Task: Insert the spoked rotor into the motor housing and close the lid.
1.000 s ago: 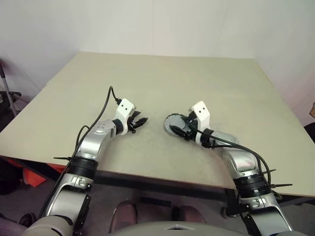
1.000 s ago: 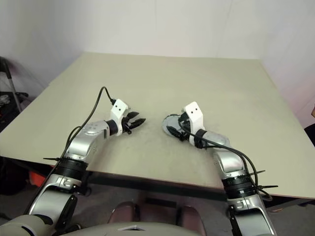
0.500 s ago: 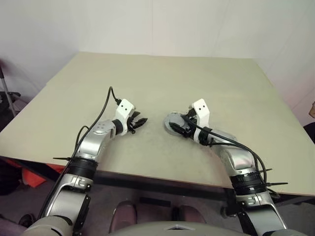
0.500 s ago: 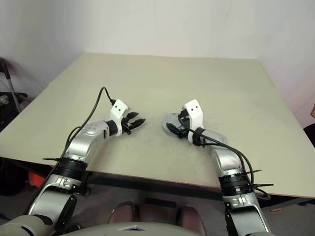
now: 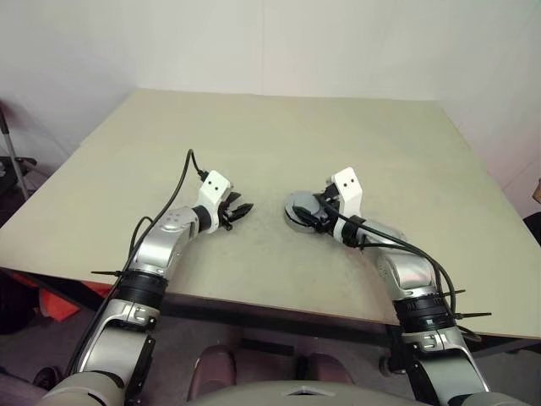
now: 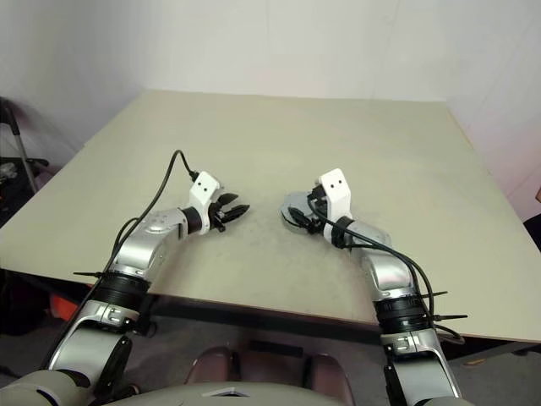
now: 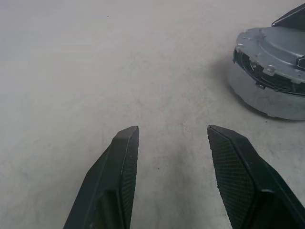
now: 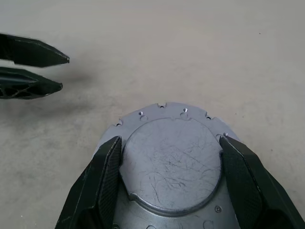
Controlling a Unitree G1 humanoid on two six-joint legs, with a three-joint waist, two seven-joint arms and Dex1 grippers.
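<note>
The lid (image 8: 171, 157), a flat grey disc with a notched rim and a raised round centre, sits on the motor housing (image 7: 267, 95), a shallow round metal cup on the table. My right gripper (image 8: 170, 140) reaches over it from the right side, its fingers (image 8: 105, 176) pressed against both sides of the lid's raised centre. The same stack lies near the middle of the table (image 5: 297, 211). To its left my left gripper (image 5: 243, 208) hovers open just above the table, empty and apart from the housing. The spoked rotor is hidden.
The beige table (image 5: 279, 135) stretches far behind and to both sides of the grippers. Its near edge (image 5: 279, 306) runs just below my forearms. A black cable (image 5: 173, 190) loops off the left wrist.
My right forearm has swung slightly inward, while its gripper and the lidded housing stay in about the same spot. The left arm has not moved.
</note>
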